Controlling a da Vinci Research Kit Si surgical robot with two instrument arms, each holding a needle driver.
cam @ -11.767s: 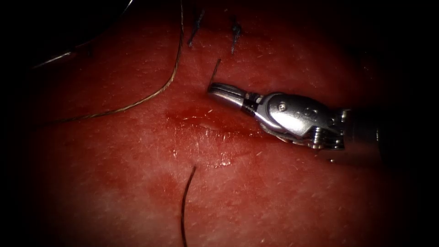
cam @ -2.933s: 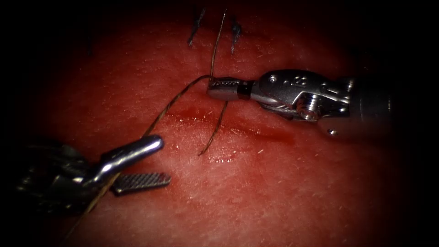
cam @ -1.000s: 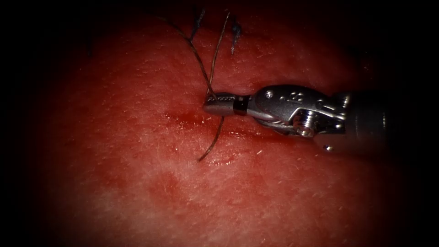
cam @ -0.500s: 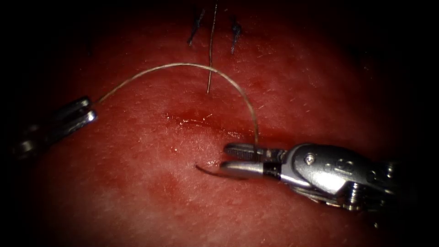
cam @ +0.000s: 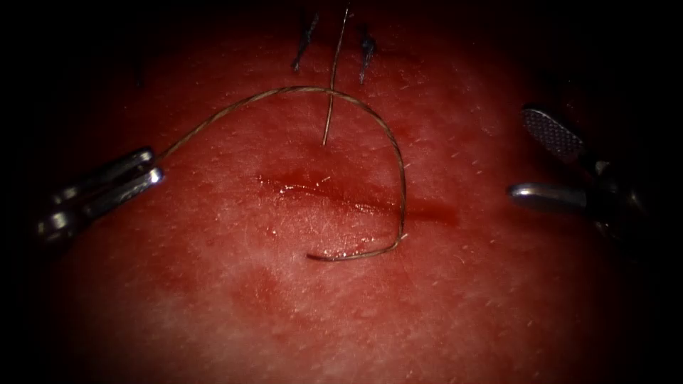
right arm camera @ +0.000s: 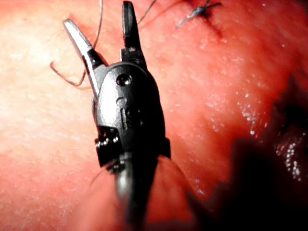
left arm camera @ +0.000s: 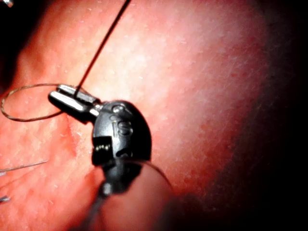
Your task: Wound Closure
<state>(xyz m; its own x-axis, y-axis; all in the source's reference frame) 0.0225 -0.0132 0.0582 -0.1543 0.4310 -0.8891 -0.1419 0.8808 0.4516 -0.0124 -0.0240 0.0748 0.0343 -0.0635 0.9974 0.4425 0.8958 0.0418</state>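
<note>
The cut runs across the tissue, wet with red fluid. My left tool stands left of the cut, jaws shut on the thread. From there the thread arcs over the cut, comes down at its right part and curls to where it enters the tissue on the near side. Another strand rises from the tissue beyond the cut. My right tool is far right, jaws wide open and holding nothing. The left tool grips the thread loop. The right tool gapes above the thread.
Two earlier stitches with dark cut ends sit beyond the cut at the far edge of the tissue. One such knot lies close to the right tool.
The right tool, half a second ago at the thread on the near side of the cut, has opened wide and drawn back to the right. The left tool keeps its hold on the thread.
</note>
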